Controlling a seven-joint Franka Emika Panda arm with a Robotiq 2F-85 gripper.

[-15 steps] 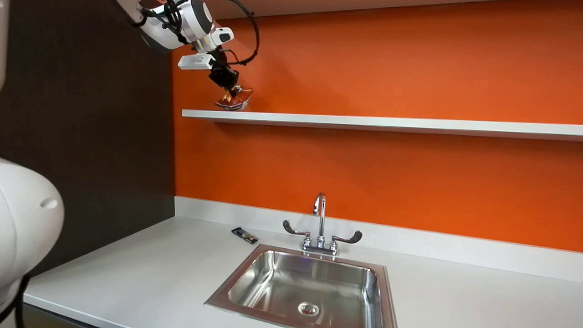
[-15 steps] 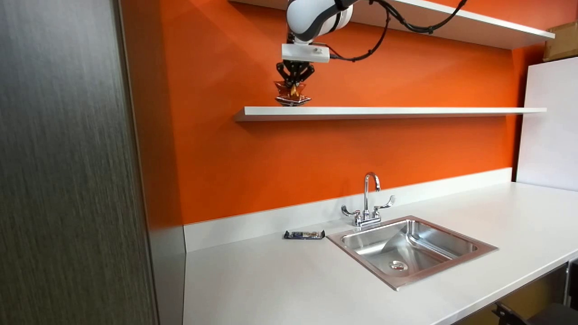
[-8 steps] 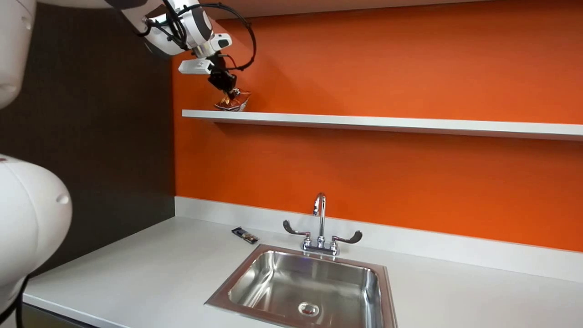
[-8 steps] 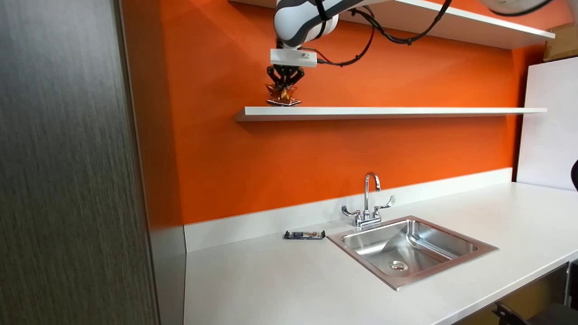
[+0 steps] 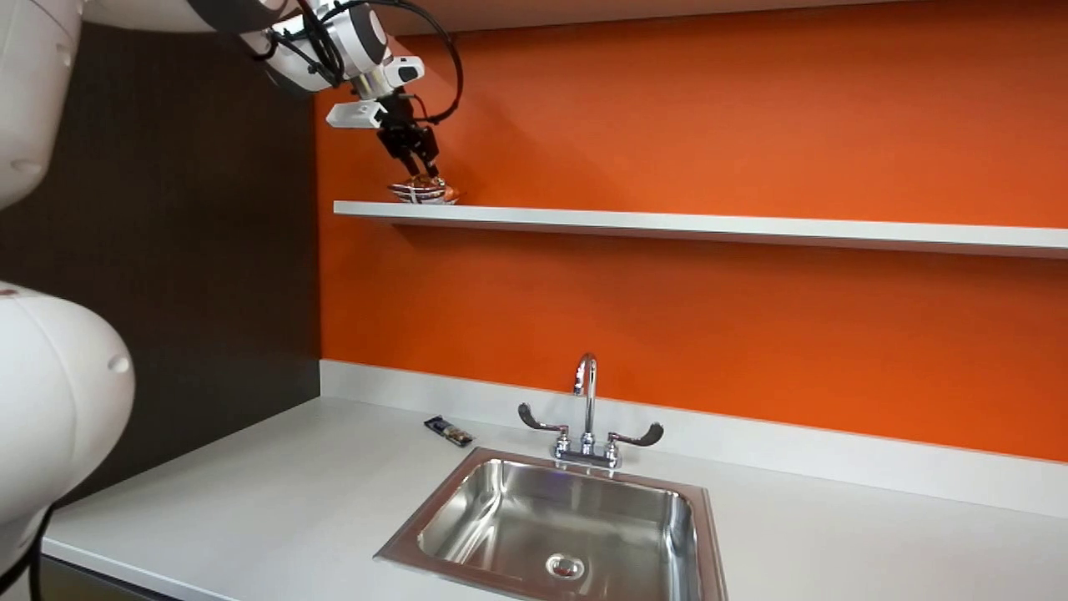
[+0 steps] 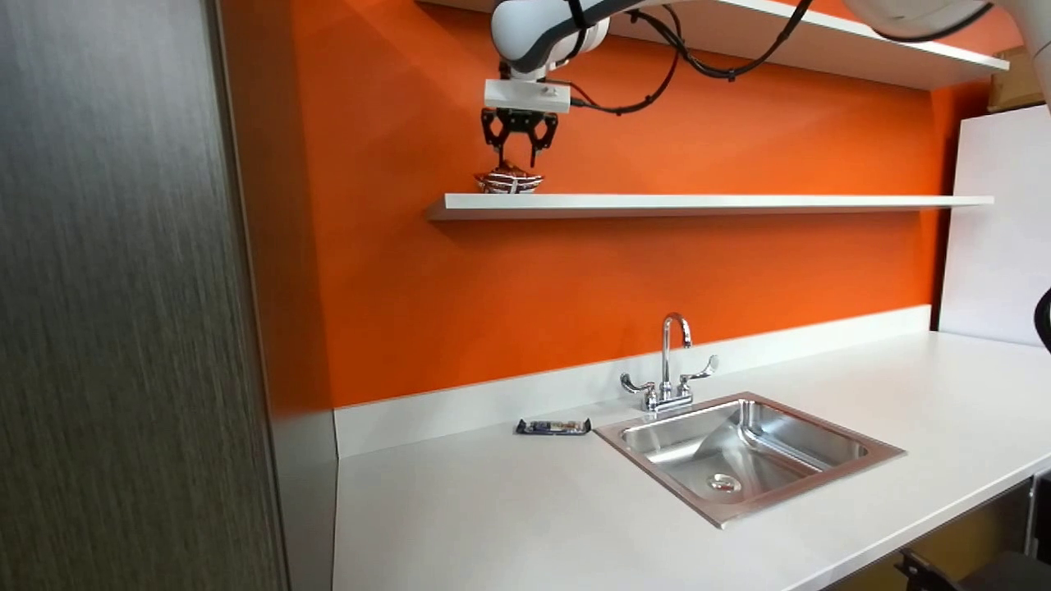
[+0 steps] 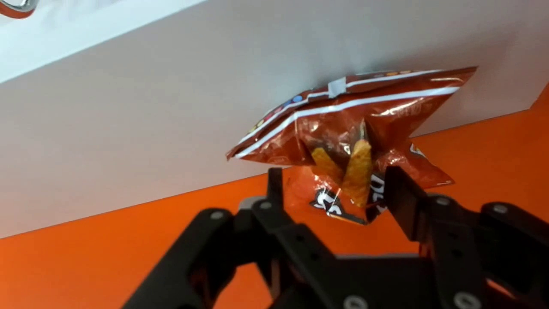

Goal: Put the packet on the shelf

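The packet (image 6: pixel 510 182), orange-red and crinkly with white stripes, rests on the white shelf (image 6: pixel 698 202) near the end beside the dark panel. In the wrist view the packet (image 7: pixel 339 116) looks creased, with yellow chip pictures and white lettering. Just above it, pointing down, my gripper (image 6: pixel 516 162) stands open with its two fingertips apart. From the wrist, the packet's upper edge shows between and beyond the spread fingers (image 7: pixel 275 189). One finger overlaps the packet in that view; whether they touch I cannot tell. The shelf (image 5: pixel 667 223) shows in both exterior views too.
A dark panel (image 5: pixel 183 209) borders the shelf's end, and an upper shelf (image 6: pixel 854 53) hangs overhead. The orange wall (image 5: pixel 709 133) is close behind. Below are a countertop (image 6: pixel 460 509), a sink (image 6: pixel 665 491), a faucet (image 6: pixel 667 353) and a small dark oblong object (image 6: pixel 553 428).
The gripper came down and toward the dark panel with the packet, then spread its fingers and lifted slightly. The packet has slumped lower onto the shelf, out of the grip.
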